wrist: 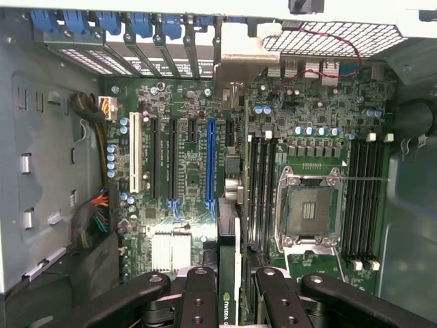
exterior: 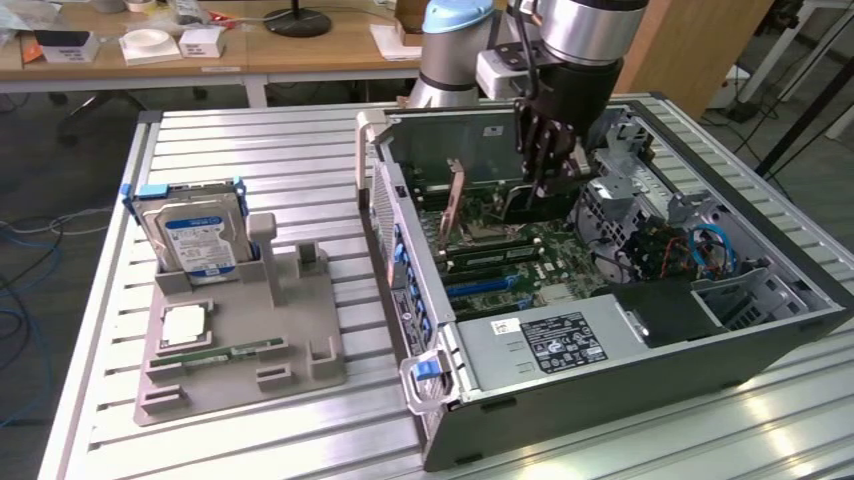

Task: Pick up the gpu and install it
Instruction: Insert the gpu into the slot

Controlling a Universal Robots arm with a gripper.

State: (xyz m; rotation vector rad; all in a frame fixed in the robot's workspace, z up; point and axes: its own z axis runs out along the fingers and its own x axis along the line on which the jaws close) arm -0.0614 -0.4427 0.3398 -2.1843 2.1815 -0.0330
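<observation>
Slatted aluminium workbench (exterior: 267, 140) with an open computer case (exterior: 747, 350) on it, wooden desks behind.

The gripper (exterior: 547, 185) is lowered into the case above the motherboard (wrist: 184, 171), at about 12 o'clock from the power supply (exterior: 554, 345). Its fingers (wrist: 198, 301) pinch the gpu (wrist: 229, 273), held on edge, dark board between the pads, just beside the blue expansion slot (wrist: 210, 164). At 9 o'clock from the case, a grey fixture (exterior: 240, 330) carries a hard drive (exterior: 198, 240).
</observation>
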